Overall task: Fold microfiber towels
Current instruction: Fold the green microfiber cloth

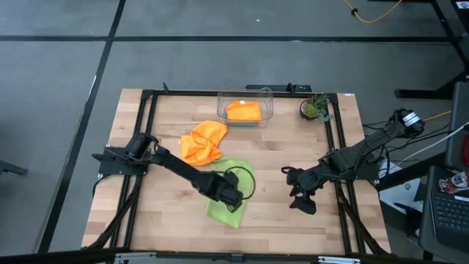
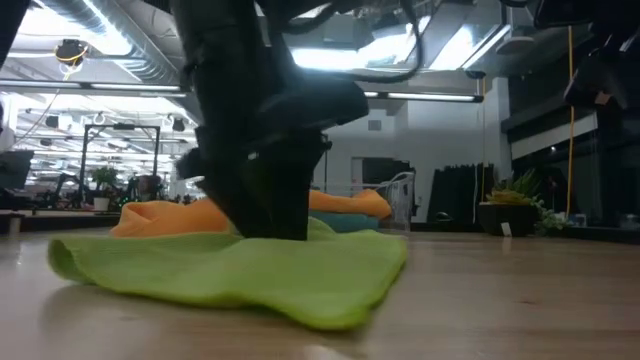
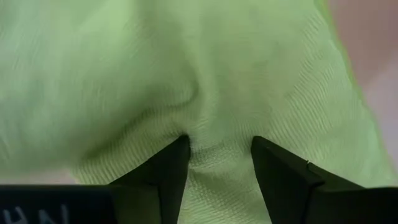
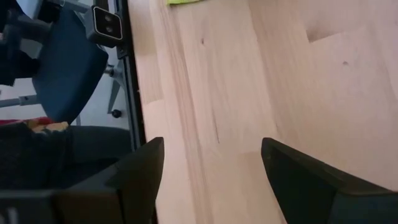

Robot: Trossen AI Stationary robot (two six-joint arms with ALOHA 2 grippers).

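Note:
A lime green towel point(image 1: 221, 210) lies spread on the table's near middle, rumpled, also in the low view point(image 2: 250, 275). My left gripper point(image 1: 233, 196) stands on it, pointing steeply down, fingers open point(image 3: 217, 152). A crumpled orange towel point(image 1: 204, 143) lies just beyond it. Another orange towel point(image 1: 243, 111) sits folded in the clear bin point(image 1: 268, 103), with a teal strip point(image 2: 350, 223) under it in the low view. My right gripper point(image 1: 300, 198) hovers open over bare wood point(image 4: 211, 162) at the right. My left gripper has both fingertips point(image 3: 177, 155) set down into the green towel's middle part point(image 3: 217, 134) from above, slanting. The cloth puckers into a low ridge between the open fingers, with creases running away from them. The towel lies on the table.
A small potted plant point(image 1: 316, 108) stands at the far right corner. Black frame rails point(image 1: 146, 132) run along the table's left and right sides. Bare wood point(image 1: 278, 154) lies between the two arms.

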